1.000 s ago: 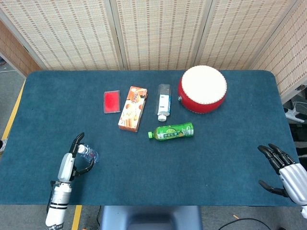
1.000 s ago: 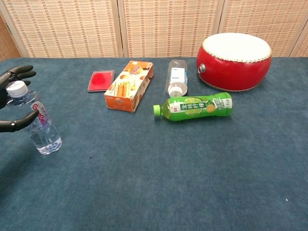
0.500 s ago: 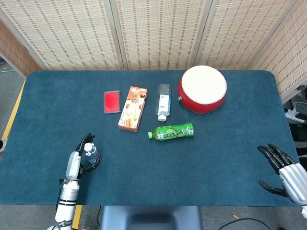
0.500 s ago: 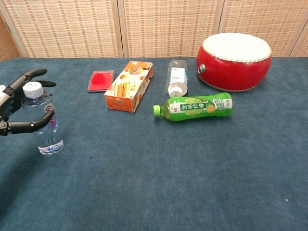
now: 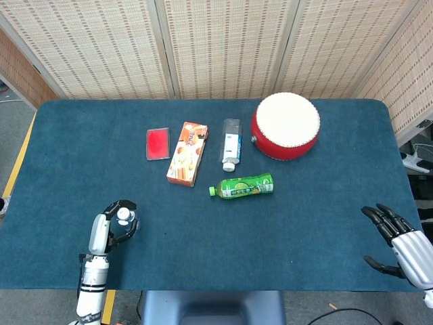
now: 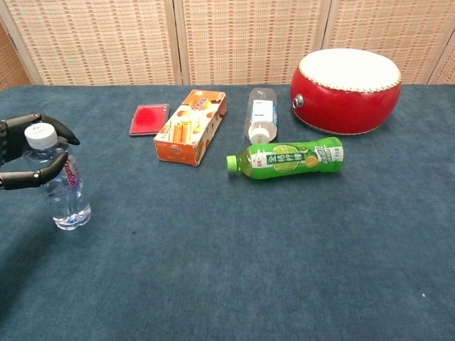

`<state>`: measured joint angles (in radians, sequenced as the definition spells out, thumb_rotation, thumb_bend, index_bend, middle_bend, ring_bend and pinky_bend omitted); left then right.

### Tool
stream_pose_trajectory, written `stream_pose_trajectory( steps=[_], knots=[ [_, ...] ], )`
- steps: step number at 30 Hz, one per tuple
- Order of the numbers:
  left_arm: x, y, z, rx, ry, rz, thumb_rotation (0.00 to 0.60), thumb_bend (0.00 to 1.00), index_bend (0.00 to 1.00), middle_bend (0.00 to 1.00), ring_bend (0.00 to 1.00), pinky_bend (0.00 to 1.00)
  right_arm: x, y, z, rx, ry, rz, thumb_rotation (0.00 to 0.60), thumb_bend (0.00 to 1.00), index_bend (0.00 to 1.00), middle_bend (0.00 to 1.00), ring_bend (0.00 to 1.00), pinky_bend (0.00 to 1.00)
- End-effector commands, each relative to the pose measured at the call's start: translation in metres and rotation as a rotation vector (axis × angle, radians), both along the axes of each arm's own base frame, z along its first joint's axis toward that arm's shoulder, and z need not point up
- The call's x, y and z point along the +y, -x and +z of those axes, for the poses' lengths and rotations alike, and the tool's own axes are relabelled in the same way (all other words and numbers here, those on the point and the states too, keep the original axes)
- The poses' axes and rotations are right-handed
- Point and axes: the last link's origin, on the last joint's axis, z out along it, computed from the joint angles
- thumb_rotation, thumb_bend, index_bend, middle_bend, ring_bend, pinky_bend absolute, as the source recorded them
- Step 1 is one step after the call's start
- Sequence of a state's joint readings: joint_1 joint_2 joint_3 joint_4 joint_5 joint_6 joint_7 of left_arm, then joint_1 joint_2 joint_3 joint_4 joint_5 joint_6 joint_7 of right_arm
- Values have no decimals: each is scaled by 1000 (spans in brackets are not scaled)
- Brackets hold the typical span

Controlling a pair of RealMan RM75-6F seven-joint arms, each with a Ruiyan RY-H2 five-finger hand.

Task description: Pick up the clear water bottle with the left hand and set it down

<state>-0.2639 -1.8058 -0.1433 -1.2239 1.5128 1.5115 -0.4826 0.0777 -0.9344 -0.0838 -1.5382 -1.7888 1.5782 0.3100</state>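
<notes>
The clear water bottle with a white cap and red label stands upright at the table's front left. My left hand grips its upper part, the thumb crossing the body below the cap and the other fingers curled behind the neck. Its base looks down on the blue cloth. From the head view I mostly see the bottle's cap inside the left hand. My right hand hovers at the table's front right corner, fingers spread and holding nothing; the chest view does not show it.
Across the middle lie a green bottle, a second clear bottle with a blue label, an orange box and a flat red case. A red drum stands at the back right. The blue table ends close to my left hand.
The bottle, tilted a second ago, now stands upright. My left hand's fingers have closed further round its top. The right hand has barely moved.
</notes>
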Motion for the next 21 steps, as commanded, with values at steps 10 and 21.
stream_pose_trajectory(
  steps=[10,21],
  knots=[
    [25,-17,91,484,-385,-97,600,445,481,654,646,614,0,0,0,-2,-7,-1,600,109,58,84,33,190],
    [18,-44,96,-162,-65,-134,600,451,520,689,677,660,-1,0,0,1,-9,-1,600,109,58,84,33,190]
  ],
)
